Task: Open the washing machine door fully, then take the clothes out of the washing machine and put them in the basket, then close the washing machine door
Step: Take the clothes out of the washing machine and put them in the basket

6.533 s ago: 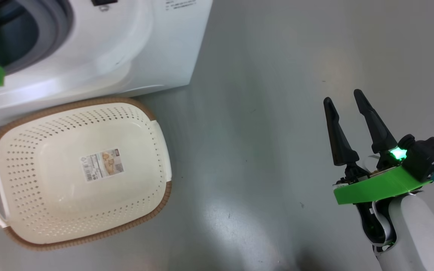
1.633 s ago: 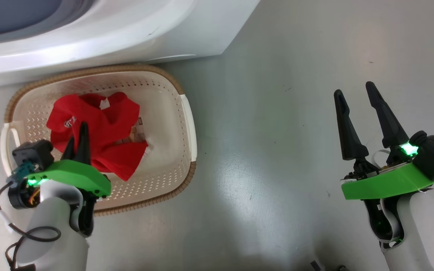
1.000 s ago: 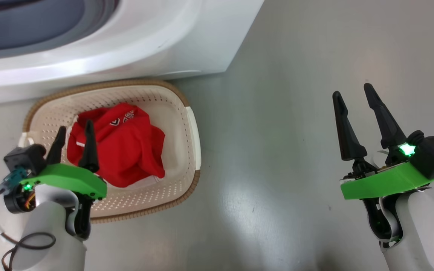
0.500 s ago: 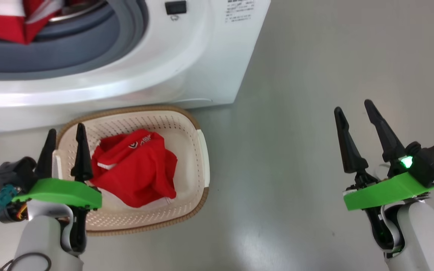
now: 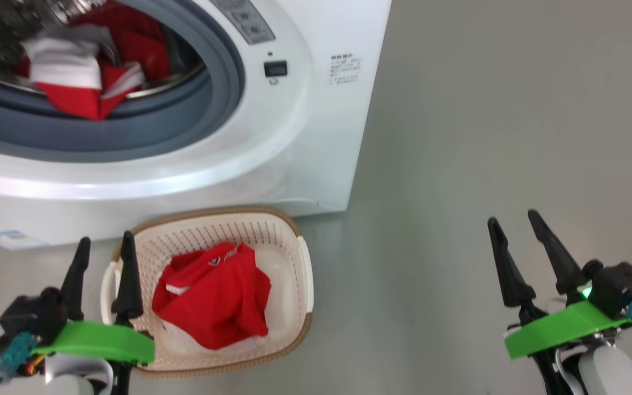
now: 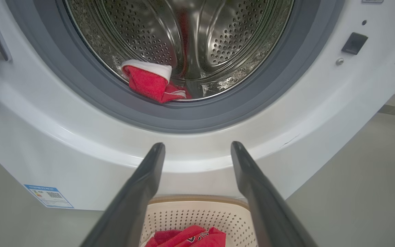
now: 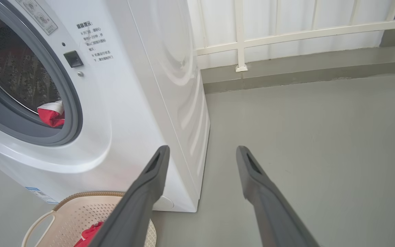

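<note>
You now have one red garment (image 5: 214, 293) lying loose in the basket (image 5: 212, 212), which was empty a few seconds back. The left gripper (image 5: 105, 237) was closed on that cloth earlier and has let go. Its jaws stand apart with nothing between them, by the basket's 9 o'clock edge.

The head view has since swung upward, so machine and basket sit lower in the picture; that is the camera moving, not the things. The swing brings the mouth of the washing machine (image 5: 305, 137) in at 10 o'clock. There you see more clothes (image 5: 69, 82), red with a white band, resting at the drum's (image 6: 218, 34) lower lip against the grey seal (image 5: 129, 131). In the left wrist view that heap sits at 12 o'clock above the fingers.

The right gripper (image 5: 512, 216) hangs over bare floor (image 5: 458, 137) at 4 o'clock, jaws apart and empty, much as before.

By my reading, the first drop is done and the unloading is only part way. Your next reach goes back into the drum, and closing the washing machine door waits until it is emptied.
</note>
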